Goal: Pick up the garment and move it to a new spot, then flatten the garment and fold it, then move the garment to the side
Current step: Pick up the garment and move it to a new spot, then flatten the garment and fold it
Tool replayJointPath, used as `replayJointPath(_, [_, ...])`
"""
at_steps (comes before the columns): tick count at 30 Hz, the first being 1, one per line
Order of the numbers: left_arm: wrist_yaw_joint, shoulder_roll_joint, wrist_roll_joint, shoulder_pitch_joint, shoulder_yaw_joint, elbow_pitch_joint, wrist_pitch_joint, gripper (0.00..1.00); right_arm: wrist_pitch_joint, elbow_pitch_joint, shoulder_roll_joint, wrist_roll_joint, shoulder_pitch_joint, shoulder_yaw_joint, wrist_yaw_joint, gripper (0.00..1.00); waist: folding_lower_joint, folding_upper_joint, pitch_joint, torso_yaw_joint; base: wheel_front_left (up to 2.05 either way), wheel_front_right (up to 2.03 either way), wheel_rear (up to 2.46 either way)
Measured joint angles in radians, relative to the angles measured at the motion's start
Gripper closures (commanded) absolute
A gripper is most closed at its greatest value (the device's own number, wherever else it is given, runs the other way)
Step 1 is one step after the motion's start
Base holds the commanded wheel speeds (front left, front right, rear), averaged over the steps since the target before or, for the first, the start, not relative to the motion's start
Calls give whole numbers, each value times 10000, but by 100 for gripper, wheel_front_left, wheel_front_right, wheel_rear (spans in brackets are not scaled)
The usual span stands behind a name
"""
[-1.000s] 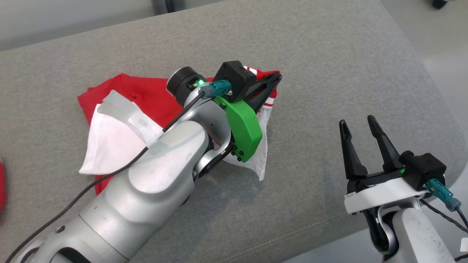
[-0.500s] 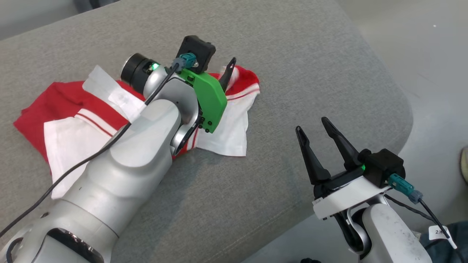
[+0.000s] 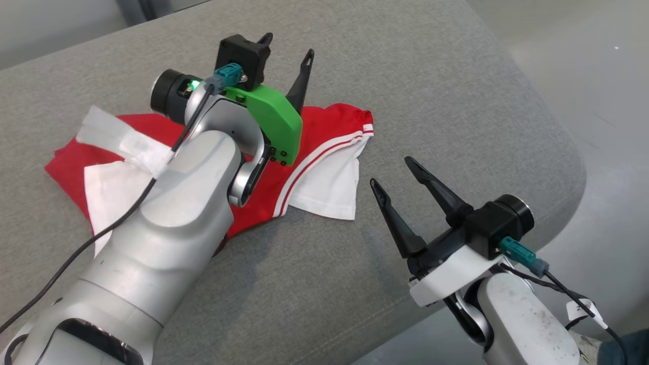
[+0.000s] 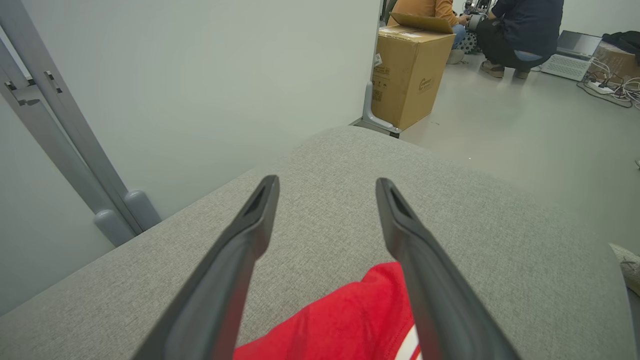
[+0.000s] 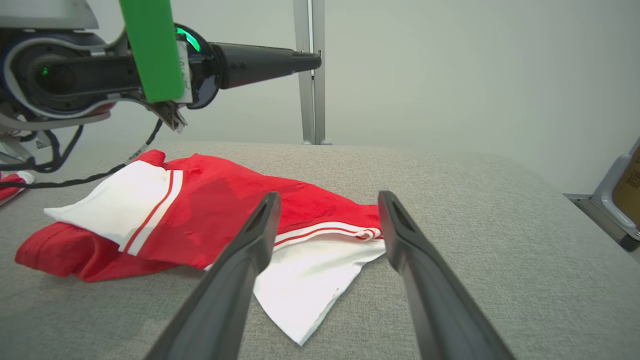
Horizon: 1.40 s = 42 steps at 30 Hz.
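Fingers of the left gripper (image 3: 287, 45) stand wide apart in the head view with nothing between them, raised over the far edge of the garment (image 3: 324, 126) — a red piece with white panels and thin stripes, lying crumpled on the grey cushion (image 3: 431, 76) and partly hidden under the left arm. The right gripper (image 3: 391, 171) is just as wide and empty, hovering near the cushion's right front edge, its tips aimed toward the garment's white corner but apart from it. From the left wrist, the left gripper (image 4: 327, 181) shows its fingers spread over bare cushion (image 4: 325, 150), with a red corner of the garment (image 4: 345, 320) low between them, untouched; beyond are a pale wall (image 4: 200, 75), a grey post (image 4: 65, 140), a box (image 4: 410, 75) on the floor and a person (image 4: 520, 25) crouching by a laptop (image 4: 570, 60). From the right wrist, the right gripper (image 5: 328, 196) is spread and empty, and the garment (image 5: 235, 200) lies on the cushion (image 5: 475, 225) past its tips, white flap nearest — above it the left arm's green cover (image 5: 152, 45) and a dark finger (image 5: 265, 62) reach level, clear of the cloth.
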Motion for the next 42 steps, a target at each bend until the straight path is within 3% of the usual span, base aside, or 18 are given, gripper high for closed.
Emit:
replayJointPath(4, [169, 234, 2, 300, 474, -10, -571, 0, 0, 360, -180, -100, -261, 650, 10, 0, 0, 0, -197, 519, 0, 0, 0])
replayJointPath(12, [249, 803, 13, 2361, 1057, -2, -1440, 0, 0, 1287, -495, -36, -826, 1916, 10, 0, 0, 0, -624, 1570, 0, 0, 0])
replayJointPath(22, [249, 1310, 274, 4299, 2625, 0, -1770, 0, 86, 2500, -777, 25, -1694, 2479, 10, 0, 0, 0, -1009, 2950, 0, 0, 0])
replayJointPath(29, [249, 1275, 662, 5157, 3218, -616, -1772, 0, 238, 3122, -794, 86, -2289, 2715, 10, 0, 0, 0, -1109, 3919, 0, 0, 0])
replayJointPath(42, [249, 663, 1279, 5895, 3530, -2268, -1776, 0, 546, 4197, -897, 105, -3099, 2828, 12, 0, -1, 0, -1012, 5560, 0, 0, 0])
